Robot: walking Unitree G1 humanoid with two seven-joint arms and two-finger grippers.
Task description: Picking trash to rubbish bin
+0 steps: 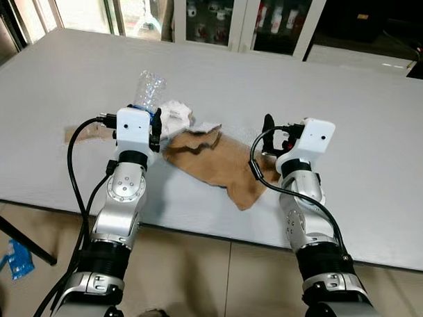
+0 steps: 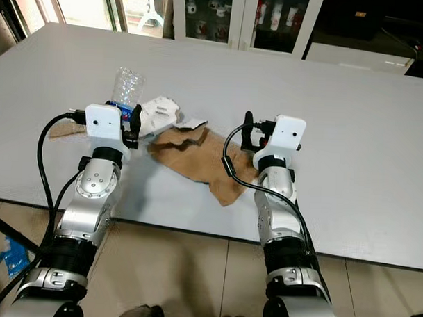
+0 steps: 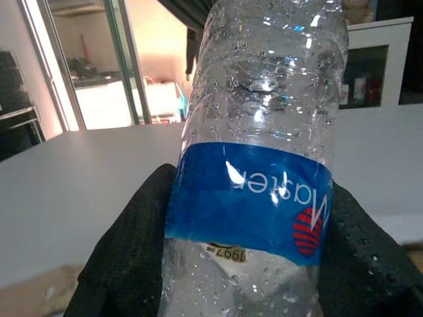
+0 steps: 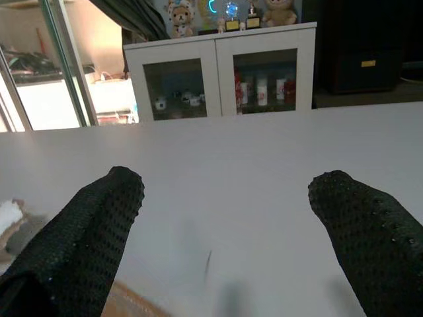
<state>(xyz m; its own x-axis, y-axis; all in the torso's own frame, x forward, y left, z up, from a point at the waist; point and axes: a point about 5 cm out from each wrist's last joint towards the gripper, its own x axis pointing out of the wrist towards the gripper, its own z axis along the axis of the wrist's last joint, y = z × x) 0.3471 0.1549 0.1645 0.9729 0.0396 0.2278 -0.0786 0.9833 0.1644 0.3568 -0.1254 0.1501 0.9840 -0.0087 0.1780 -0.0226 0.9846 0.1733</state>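
Observation:
A clear plastic bottle with a blue label stands up from my left gripper, which is shut on it just above the grey table. Its black fingers press the label from both sides. Right of the bottle lies crumpled white paper, and beside that a large crumpled brown paper. My right gripper hovers at the brown paper's right edge, open and holding nothing, with its fingers spread wide over the table top.
A small brown scrap lies on the table left of my left arm. The table's near edge runs just under both forearms, with tiled floor below and a blue object on it. White glass-door cabinets stand beyond the far edge.

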